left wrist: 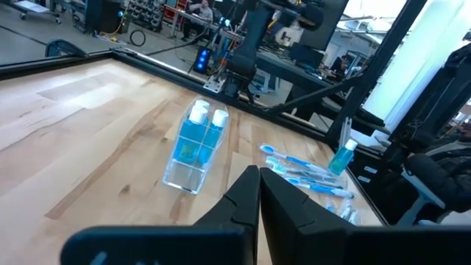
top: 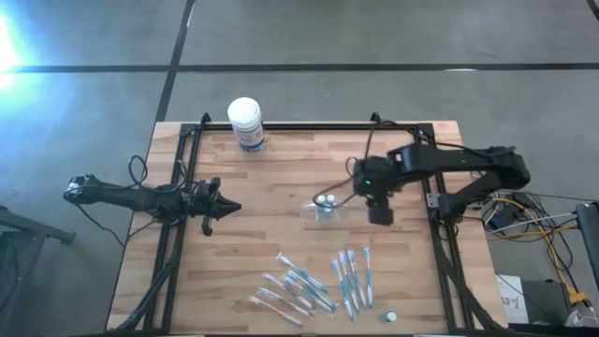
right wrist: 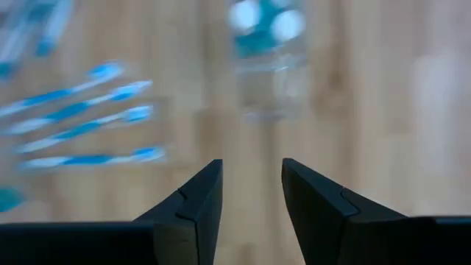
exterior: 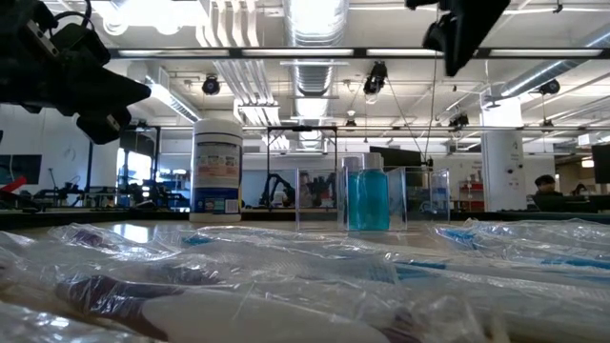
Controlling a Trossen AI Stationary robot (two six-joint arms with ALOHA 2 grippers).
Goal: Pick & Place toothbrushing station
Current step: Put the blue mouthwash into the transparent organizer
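Note:
The toothbrushing station point(top: 321, 208) is a small clear plastic holder with three blue, white-capped bottles in it. It stands on its base at the middle of the wooden table point(top: 281, 168) and also shows in the low view point(exterior: 367, 198), the left wrist view point(left wrist: 193, 151) and the right wrist view point(right wrist: 268, 66). My right gripper point(top: 380, 213) hovers to the right of the holder, well above the table, pointing steeply down. It is open point(right wrist: 252, 165) with nothing between its fingers. My left gripper point(top: 225, 208) waits at the table's left, level and shut point(left wrist: 257, 173), facing the holder.
A white round tub with a blue label point(top: 246, 124) stands at the far edge. Several wrapped blue toothbrushes point(top: 318, 281) lie in two groups near the front edge, with a small blue bottle point(top: 390, 317) beside them. Black frame rails point(top: 440, 243) run along the table's sides.

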